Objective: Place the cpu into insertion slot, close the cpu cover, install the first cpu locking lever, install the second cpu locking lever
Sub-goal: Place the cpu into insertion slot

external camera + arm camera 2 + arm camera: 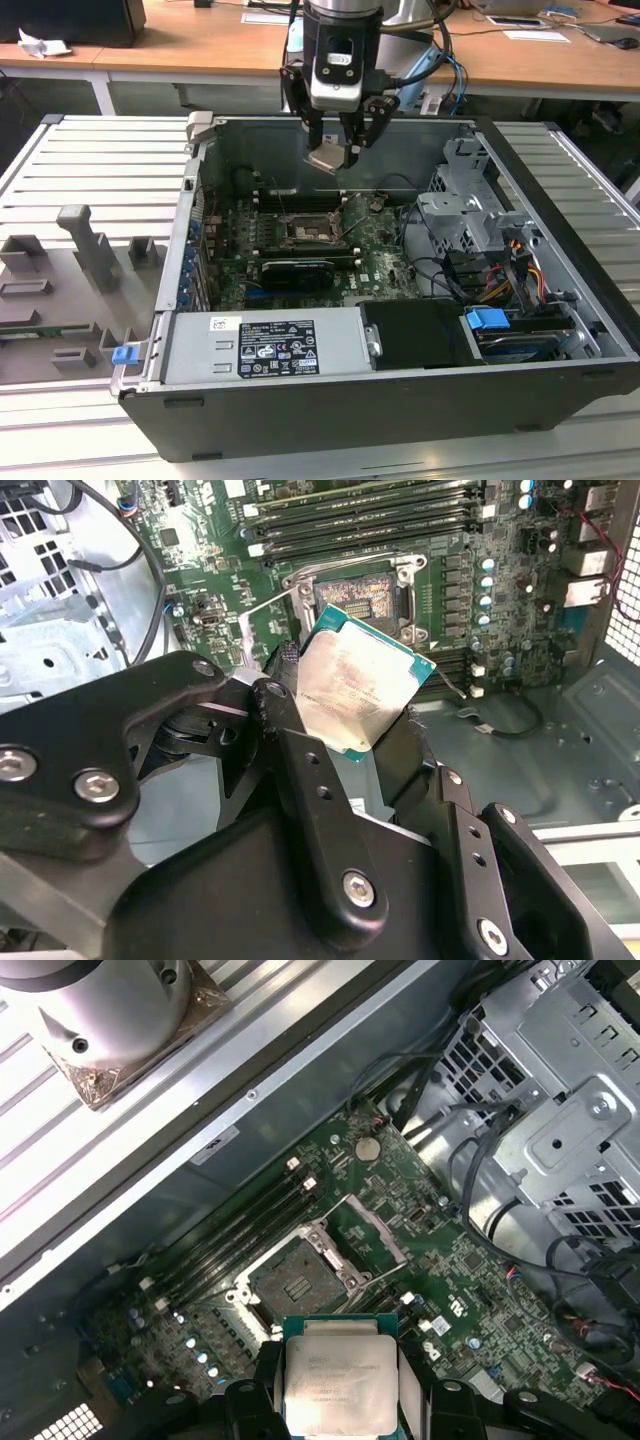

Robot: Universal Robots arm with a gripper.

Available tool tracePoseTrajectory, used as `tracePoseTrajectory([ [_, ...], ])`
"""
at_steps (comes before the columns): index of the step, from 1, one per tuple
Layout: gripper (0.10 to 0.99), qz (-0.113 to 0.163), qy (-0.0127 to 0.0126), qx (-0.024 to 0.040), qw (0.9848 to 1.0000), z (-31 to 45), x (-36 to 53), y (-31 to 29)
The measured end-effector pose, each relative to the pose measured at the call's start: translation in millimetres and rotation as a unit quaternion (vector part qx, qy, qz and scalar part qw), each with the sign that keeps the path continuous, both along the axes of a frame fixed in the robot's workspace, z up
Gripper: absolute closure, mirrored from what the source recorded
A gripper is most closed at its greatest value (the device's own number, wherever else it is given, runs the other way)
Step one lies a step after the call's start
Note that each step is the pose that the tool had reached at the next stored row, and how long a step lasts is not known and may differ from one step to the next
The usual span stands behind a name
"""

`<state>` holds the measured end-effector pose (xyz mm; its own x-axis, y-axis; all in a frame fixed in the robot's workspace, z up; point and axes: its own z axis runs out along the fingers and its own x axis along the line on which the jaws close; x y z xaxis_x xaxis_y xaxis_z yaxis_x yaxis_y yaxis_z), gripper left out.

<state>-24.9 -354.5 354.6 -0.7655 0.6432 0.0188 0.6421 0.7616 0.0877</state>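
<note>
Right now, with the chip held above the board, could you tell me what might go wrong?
The cpu, clamped in the jaws, looks rotated against the insertion slot; lowered so, it could seat skewed and damage contacts. The raised cpu cover stands beside the slot and may catch the chip or jaws. Held by only two edges, it might slip.

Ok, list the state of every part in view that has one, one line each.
Small flat square silvery-beige cpu: held above the green board, not seated.
Black gripper: shut on the cpu.
Dark square silver-rimmed insertion slot: empty, uncovered.
Thin silver-grey metal cpu cover: swung open.
Dark metal computer case: side open.
</note>
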Motion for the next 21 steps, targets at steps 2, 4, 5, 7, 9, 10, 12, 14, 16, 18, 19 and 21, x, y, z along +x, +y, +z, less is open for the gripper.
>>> tracePoseTrajectory([
  [2,0.545,-0.003,0.0000,0.0000,1.0000,-0.3,0.0,0.0],
  [4,0.545,-0.008,0.0001,0.0000,1.0000,-0.8,-0.1,0.0],
  [5,0.545,-0.010,0.0000,-0.0001,0.9999,-0.9,-0.1,0.0],
  [7,0.545,-0.013,0.0000,0.0000,0.9999,-1.1,-0.1,0.0],
  [9,0.545,-0.016,0.0000,0.0000,0.9999,-1.4,-0.2,0.0],
  [10,0.545,-0.018,0.0000,0.0000,0.9998,-1.5,-0.2,0.0],
  [12,0.545,-0.021,0.0001,0.0000,0.9998,-1.6,-0.2,0.0],
  [14,0.545,-0.024,0.0001,0.0000,0.9997,-1.8,-0.2,0.0],
  [16,0.545,-0.029,0.0001,0.0000,0.9996,-2.1,-0.2,0.0],
  [18,0.545,-0.033,0.0000,0.0000,0.9995,-2.4,-0.2,0.0],
  [19,0.545,-0.034,0.0000,0.0000,0.9994,-2.4,-0.2,0.0],
  [21,0.545,-0.038,0.0001,0.0000,0.9993,-2.6,-0.2,0.0],
])
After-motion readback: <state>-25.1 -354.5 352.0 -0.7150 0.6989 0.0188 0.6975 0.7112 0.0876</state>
